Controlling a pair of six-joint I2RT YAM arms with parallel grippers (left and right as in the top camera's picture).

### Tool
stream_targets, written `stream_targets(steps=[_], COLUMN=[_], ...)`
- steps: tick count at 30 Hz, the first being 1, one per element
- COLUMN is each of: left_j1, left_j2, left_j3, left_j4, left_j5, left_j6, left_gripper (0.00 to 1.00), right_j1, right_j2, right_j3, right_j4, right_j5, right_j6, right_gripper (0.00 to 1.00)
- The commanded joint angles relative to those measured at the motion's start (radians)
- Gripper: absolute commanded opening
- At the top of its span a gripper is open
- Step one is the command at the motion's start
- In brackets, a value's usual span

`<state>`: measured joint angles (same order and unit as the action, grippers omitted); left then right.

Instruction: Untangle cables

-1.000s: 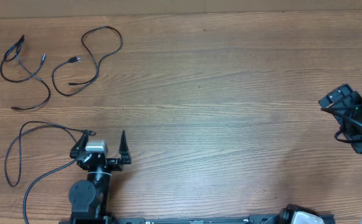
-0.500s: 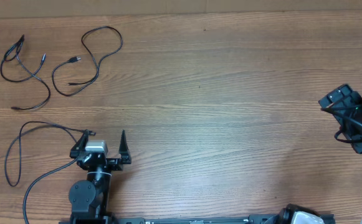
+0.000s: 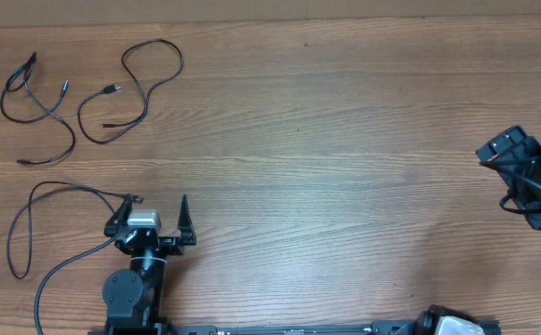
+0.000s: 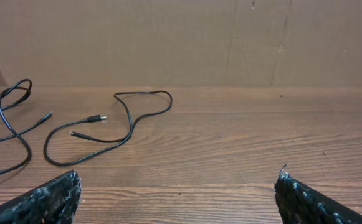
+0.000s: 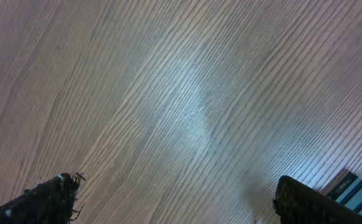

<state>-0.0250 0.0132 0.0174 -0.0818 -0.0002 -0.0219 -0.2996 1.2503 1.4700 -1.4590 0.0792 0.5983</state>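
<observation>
Three thin black cables lie apart on the wooden table. One (image 3: 35, 107) is at the far left, also in the left wrist view (image 4: 9, 134). A second (image 3: 132, 88) loops beside it, also in the left wrist view (image 4: 109, 124). A third (image 3: 37, 223) lies at the front left beside my left gripper (image 3: 153, 210), its end close to the left finger. The left gripper (image 4: 177, 190) is open and empty, well above bare wood. My right gripper (image 5: 174, 199) is open and empty above bare wood; its arm (image 3: 526, 172) is at the table's right edge.
A cardboard wall (image 4: 187, 40) stands behind the table's far edge. Bare wooden tabletop (image 3: 344, 158) spreads between the two arms. The arm bases stand along the front edge (image 3: 289, 329).
</observation>
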Motion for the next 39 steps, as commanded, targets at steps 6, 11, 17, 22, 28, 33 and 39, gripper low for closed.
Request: stream_targets(steps=[6, 11, 17, 22, 28, 33, 39], left_j1=[0.007, 0.007, 0.007, 0.007, 0.007, 0.007, 0.007], left_j2=[-0.009, -0.009, -0.009, -0.009, -0.009, -0.009, -0.009], left_j3=[-0.011, -0.011, -0.011, -0.011, -0.011, -0.011, -0.011], left_j4=[0.003, 0.003, 0.003, 0.003, 0.003, 0.003, 0.003], left_j5=[0.000, 0.000, 0.000, 0.000, 0.000, 0.000, 0.000], left_j6=[0.015, 0.015, 0.015, 0.015, 0.015, 0.015, 0.015], left_gripper=[0.99, 1.00, 1.00, 1.00, 1.00, 1.00, 1.00], right_j1=[0.068, 0.129, 0.205, 0.207, 0.207, 0.207, 0.208], right_j2=[-0.160, -0.356, -0.680, -0.937, -1.133, -1.247, -1.247], right_j3=[-0.104, -0.240, -0.458, -0.597, -0.675, -0.730, -0.842], right_j4=[0.223, 0.297, 0.404, 0.502, 0.566, 0.574, 0.749], right_j5=[0.010, 0.010, 0.010, 0.010, 0.010, 0.010, 0.010], right_j6=[-0.005, -0.005, -0.005, -0.005, -0.005, -0.005, -0.005], right_gripper=[1.00, 1.00, 1.00, 1.00, 1.00, 1.00, 1.00])
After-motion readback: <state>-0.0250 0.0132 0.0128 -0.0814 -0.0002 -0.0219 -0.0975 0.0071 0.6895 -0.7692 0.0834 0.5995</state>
